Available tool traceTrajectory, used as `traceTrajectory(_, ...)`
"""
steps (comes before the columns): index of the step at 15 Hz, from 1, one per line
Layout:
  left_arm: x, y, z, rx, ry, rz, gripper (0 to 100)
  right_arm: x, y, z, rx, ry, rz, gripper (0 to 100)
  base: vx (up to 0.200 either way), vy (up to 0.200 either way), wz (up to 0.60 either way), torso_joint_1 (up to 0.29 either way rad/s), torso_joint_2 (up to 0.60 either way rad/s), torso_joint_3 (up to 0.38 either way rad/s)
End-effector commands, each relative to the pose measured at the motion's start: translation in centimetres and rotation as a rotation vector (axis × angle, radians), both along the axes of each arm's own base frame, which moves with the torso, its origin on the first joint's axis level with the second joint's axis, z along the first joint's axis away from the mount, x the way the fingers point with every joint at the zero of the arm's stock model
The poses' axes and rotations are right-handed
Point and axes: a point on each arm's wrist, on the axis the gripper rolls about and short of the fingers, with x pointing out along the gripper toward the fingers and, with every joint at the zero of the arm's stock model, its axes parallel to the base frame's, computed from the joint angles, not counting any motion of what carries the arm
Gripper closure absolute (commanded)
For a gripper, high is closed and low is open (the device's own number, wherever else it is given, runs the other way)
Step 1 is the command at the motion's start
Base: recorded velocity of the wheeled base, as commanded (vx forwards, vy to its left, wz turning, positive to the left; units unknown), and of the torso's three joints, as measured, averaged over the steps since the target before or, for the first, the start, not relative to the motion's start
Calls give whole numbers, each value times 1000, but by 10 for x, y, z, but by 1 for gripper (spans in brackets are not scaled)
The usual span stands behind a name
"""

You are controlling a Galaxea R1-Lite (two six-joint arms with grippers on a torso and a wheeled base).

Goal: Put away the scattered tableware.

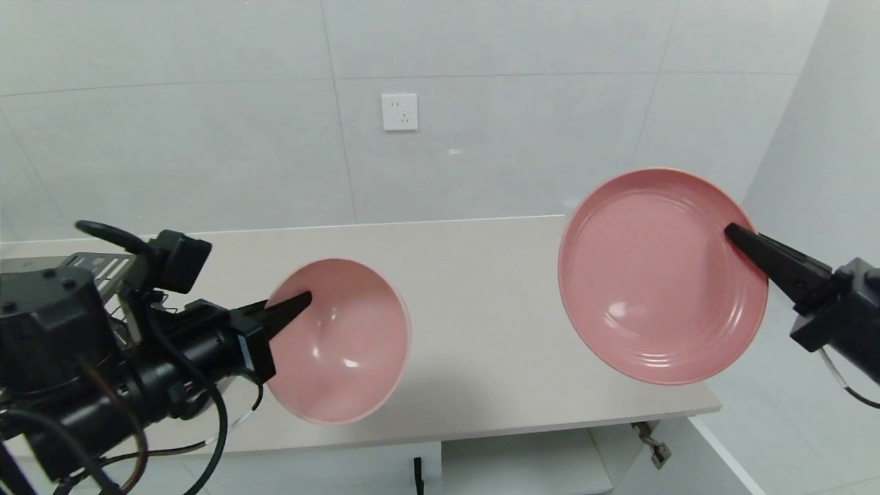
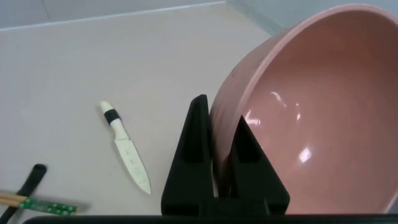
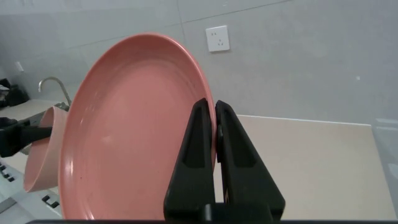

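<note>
Left hand: pinched on the rim of a pink bowl, one finger inside the wall and one outside. The bowl is held clear of the surface and tipped on its side. Risk: the grip is on the rim alone, against a smooth, glossy wall, so the bowl may pivot or slide out if it is swung quickly.

Right hand: pressed together on the rim of a pink plate, which is carried on edge, aloft, by the surface's right end. Risk: part of the plate appears to hang past that end, so a slip could send it to the floor rather than onto the surface. Bowl and plate could also be knocked together if the arms are brought close.

Surface, beneath the left arm: a cream knife with a dark band, and what look like chopsticks near it, all lying loose. Risk: either may be struck or swept off by a low pass.

Wall socket: behind the surface, judged irrelevant to the task.
</note>
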Motion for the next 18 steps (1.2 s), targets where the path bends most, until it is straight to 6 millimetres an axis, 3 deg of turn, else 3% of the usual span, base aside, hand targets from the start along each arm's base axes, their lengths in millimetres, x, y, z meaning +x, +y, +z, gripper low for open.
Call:
traceTrajectory(1, -29, 17, 10, -21, -51, 16, 100, -4, 8, 0, -1, -1, 44, 100, 0, 0, 0, 0, 0, 0)
traceTrajectory(7, -40, 22, 1, 2, -15, 5, 100, -5, 8, 6, 10, -33, 27, 100, 0, 0, 0, 0, 0, 0)
traceTrajectory(11, -39, 36, -17, -18, 87, 94, 100, -7, 7, -2, 14, 5, -29, 100, 0, 0, 0, 0, 0, 0)
traceTrajectory(13, -39, 34, -28, -13, 135, 45, 100, -4, 8, -3, 12, 15, -27, 100, 0, 0, 0, 0, 0, 0)
traceTrajectory(16, -42, 34, -28, -25, 95, 30, 100, 1, 7, -4, 7, 18, -40, 100, 0, 0, 0, 0, 0, 0)
traceTrajectory(18, -42, 34, -26, -31, 68, 28, 100, 2, 8, -3, 7, 13, -39, 100, -200, 0, 0, 5, 2, 2)
